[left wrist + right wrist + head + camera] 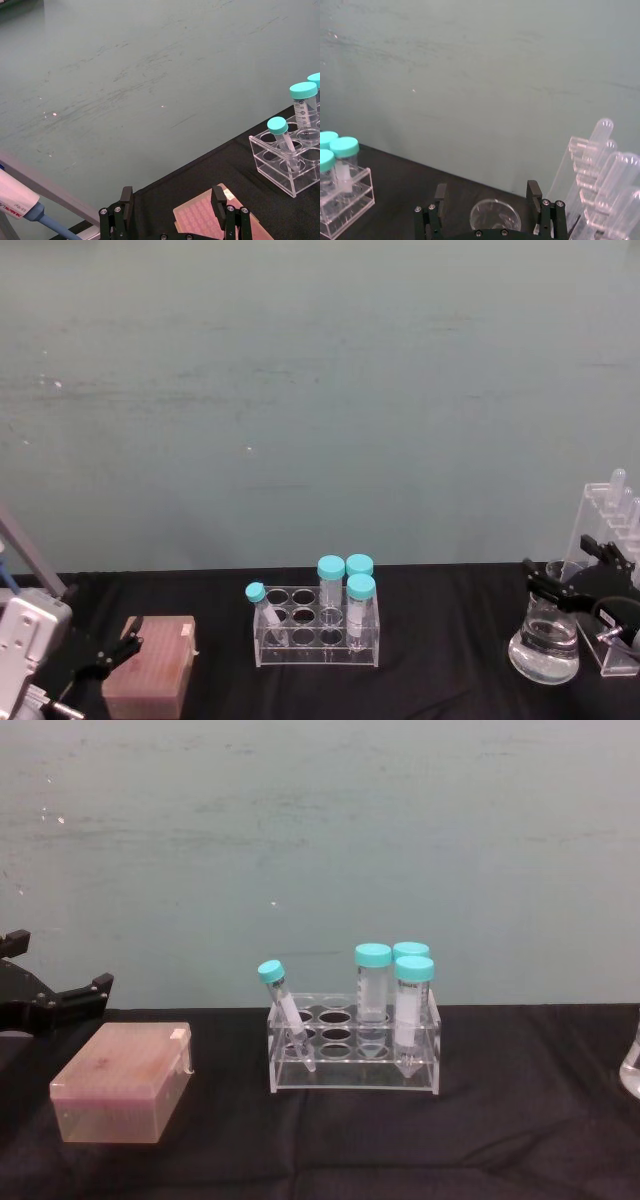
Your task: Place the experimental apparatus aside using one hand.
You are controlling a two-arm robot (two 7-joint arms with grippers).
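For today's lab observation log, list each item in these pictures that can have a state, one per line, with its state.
Conical flask: upright, holds clear liquid, neck between open jaws.
Right gripper: open, around the flask neck.
Left gripper: open, beside the pink tip box.
Pink tip box: lid closed.
Tube rack: upright, four capped tubes.
Small tube: leaning.
Pipette stand: upright.

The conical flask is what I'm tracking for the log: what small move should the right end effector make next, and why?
Probably close on the conical flask. The right end effector sits open at the flask's neck, one finger on each side of its mouth in the right wrist view, so the grip looks lined up. A second tube rack stands close beside it, so any lift should be gentle.
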